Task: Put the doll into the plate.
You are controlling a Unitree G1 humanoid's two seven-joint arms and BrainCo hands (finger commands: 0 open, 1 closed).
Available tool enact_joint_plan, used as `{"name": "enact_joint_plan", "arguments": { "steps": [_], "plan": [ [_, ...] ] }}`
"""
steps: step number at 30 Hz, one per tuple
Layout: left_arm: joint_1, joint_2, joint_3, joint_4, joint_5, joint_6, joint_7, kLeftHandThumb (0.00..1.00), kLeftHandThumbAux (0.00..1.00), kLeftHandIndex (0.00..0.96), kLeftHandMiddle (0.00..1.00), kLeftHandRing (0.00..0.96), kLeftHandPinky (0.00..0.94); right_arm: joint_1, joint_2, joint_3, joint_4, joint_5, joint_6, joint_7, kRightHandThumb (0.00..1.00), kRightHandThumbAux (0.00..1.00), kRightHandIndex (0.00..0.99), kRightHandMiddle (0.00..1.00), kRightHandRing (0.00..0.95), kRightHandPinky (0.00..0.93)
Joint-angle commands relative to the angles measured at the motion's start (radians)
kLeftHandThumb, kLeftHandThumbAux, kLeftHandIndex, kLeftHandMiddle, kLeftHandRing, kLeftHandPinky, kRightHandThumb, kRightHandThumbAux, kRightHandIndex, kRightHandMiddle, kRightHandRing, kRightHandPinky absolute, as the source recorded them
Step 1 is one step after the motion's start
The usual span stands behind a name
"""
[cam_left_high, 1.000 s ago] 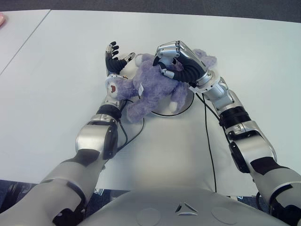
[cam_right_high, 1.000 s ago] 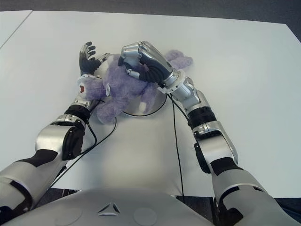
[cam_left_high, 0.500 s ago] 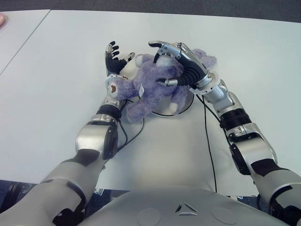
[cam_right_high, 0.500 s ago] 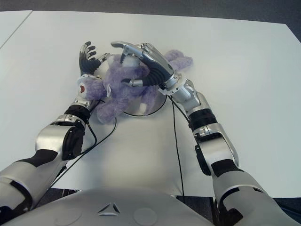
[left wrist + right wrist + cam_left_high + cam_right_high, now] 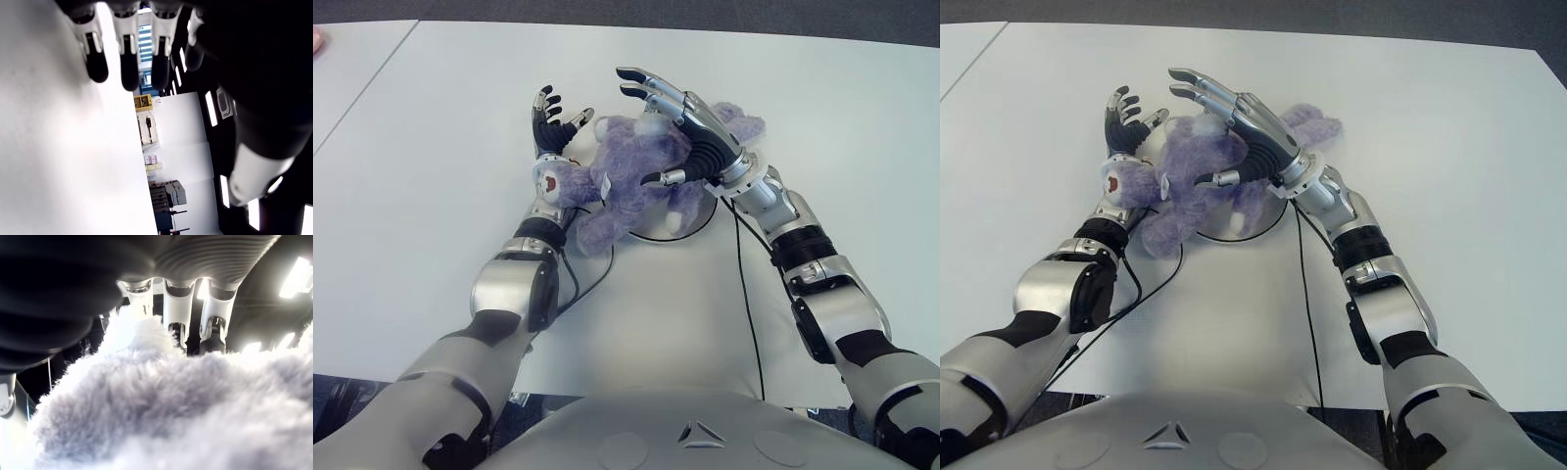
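The white table [image 5: 431,176] filled most of the view, and pretty much everything sat in the middle of it. Next biggest was the doll [image 5: 626,186], a purple plush bear sprawled across the plate [image 5: 703,221]. Only a sliver of the plate's rim showed under it on the robot's right side, and the bear's head hung over toward the left, so I'd say it was only partly inside.

The right hand [image 5: 680,117] was just above the doll's body, fingers spread wide and gripping nothing. Its wrist view was all fur with straight fingers behind it. The left hand [image 5: 548,122] was just beyond the bear's head, which lay by its wrist, fingers splayed upward and empty too.

About handling: it looked light, soft and squishy, nothing breakable, and the fur should give decent grip. It'll flop if grabbed by a limb though. My guess is the fat torso is the best spot, with fingers wrapped well around it.
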Motion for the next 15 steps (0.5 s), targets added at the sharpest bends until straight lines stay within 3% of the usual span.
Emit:
{"name": "enact_joint_plan", "arguments": {
  "steps": [1, 10, 15],
  "plan": [
    [0.299, -0.096, 0.013, 0.183, -0.019, 0.158, -0.032, 0.000, 0.744, 0.141, 0.220, 0.219, 0.263, 0.013, -0.031, 0.032, 0.035, -0.102, 0.076, 0.013, 0.180, 0.366, 0.000, 0.000, 0.000, 0.000],
    [0.298, -0.094, 0.008, 0.183, -0.016, 0.166, -0.037, 0.000, 0.739, 0.142, 0.236, 0.240, 0.280, 0.005, -0.027, 0.028, 0.027, -0.128, 0.092, -0.018, 0.168, 0.340, 0.000, 0.000, 0.000, 0.000],
    [0.297, -0.097, 0.022, 0.182, -0.030, 0.163, -0.036, 0.000, 0.751, 0.153, 0.244, 0.242, 0.276, -0.029, -0.033, 0.008, 0.002, -0.088, 0.103, 0.007, 0.154, 0.340, 0.000, 0.000, 0.000, 0.000]
  ]
}}
